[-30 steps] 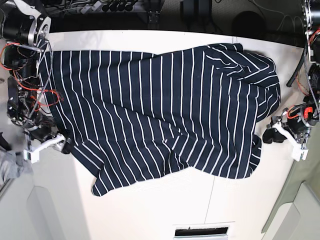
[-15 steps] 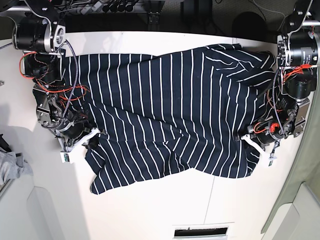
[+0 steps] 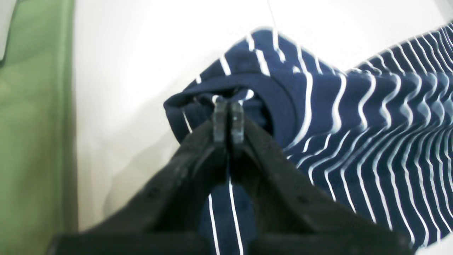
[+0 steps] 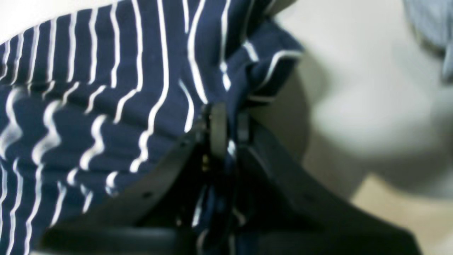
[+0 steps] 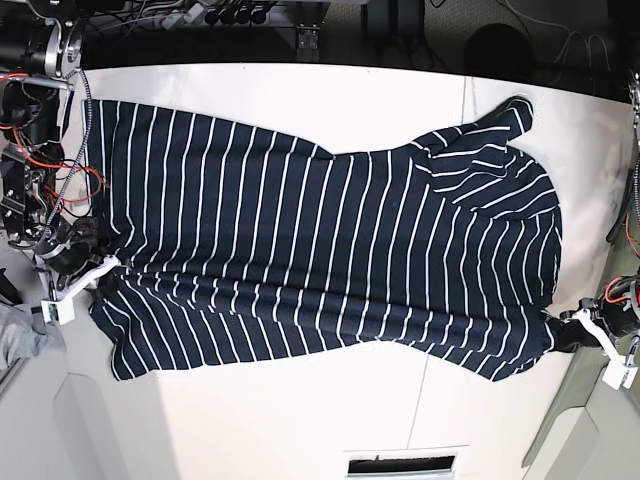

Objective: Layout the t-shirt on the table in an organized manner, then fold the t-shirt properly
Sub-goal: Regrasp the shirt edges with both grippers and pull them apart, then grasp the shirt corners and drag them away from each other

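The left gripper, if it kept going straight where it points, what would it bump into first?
Probably the navy white-striped fabric t-shirt: the left gripper is shut on a bunched fold, and more fabric lies just beyond.

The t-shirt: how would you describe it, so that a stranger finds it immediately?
Look at the large white table. Across most of it lies the t-shirt, stretched between the two hands at its opposite ends. It is dark navy with thin white stripes, unlike the small grey cloth beside the table.

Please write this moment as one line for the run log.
left gripper: shut on t-shirt edge | right gripper: shut on t-shirt edge | t-shirt: stretched across table
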Robot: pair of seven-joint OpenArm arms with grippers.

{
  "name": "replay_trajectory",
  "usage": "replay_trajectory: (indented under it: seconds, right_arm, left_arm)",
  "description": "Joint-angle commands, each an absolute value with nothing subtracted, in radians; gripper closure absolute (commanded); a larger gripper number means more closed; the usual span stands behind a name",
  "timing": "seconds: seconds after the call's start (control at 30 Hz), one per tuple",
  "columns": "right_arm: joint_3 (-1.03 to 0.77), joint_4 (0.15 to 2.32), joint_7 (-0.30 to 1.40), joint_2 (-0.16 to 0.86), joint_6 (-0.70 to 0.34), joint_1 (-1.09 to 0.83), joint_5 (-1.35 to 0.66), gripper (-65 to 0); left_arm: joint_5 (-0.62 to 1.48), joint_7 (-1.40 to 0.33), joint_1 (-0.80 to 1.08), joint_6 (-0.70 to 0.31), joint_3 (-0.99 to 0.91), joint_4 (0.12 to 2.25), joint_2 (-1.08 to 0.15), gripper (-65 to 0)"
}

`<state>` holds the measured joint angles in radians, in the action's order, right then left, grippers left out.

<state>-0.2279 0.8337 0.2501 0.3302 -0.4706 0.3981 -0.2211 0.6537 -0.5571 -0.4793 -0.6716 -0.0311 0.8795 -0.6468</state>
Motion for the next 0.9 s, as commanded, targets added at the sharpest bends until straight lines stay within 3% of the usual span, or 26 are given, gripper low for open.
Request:
replay_trajectory:
  seconds: [0.0, 0.1, 0.13, 0.2, 0.5, 0.87]
  right_arm:
    - [-0.244, 0.853, 0.231, 0.349, -0.465, 0.411, -0.242, -4.8]
    - [-0.252, 0.852, 0.236, 0.347, -0.464, 0.379, -0.255, -38.6]
    - [-0.252, 0.852, 0.236, 0.346, -0.464, 0.367, -0.256, -45.1]
    - [-0.252, 0.852, 0.236, 0.344, -0.464, 0.343, -0.278, -45.3]
    - [-0.279, 0.881, 0.250, 0.326, -0.505, 0.267, -0.349, -45.3]
    - [-0.508, 1.244, 0.551, 0.316, -0.513, 0.095, -0.491, -45.3]
  left_arm:
    - [0.676, -0.546, -0.509, -0.675, -0.038, 0.895, -0.665, 0.0]
    - [0.683, -0.556, -0.508, -0.678, -0.038, 0.895, -0.645, -23.9]
    - [0.691, -0.559, -0.505, -0.678, -0.038, 0.895, -0.640, -30.4]
    - [0.700, -0.559, -0.492, -0.678, -0.038, 0.895, -0.634, -35.0]
    - [0.691, -0.617, -0.373, -0.660, -0.038, 0.895, -0.661, -35.0]
    - [0.690, -0.540, -0.207, -0.610, -0.109, 0.895, -0.672, -35.0]
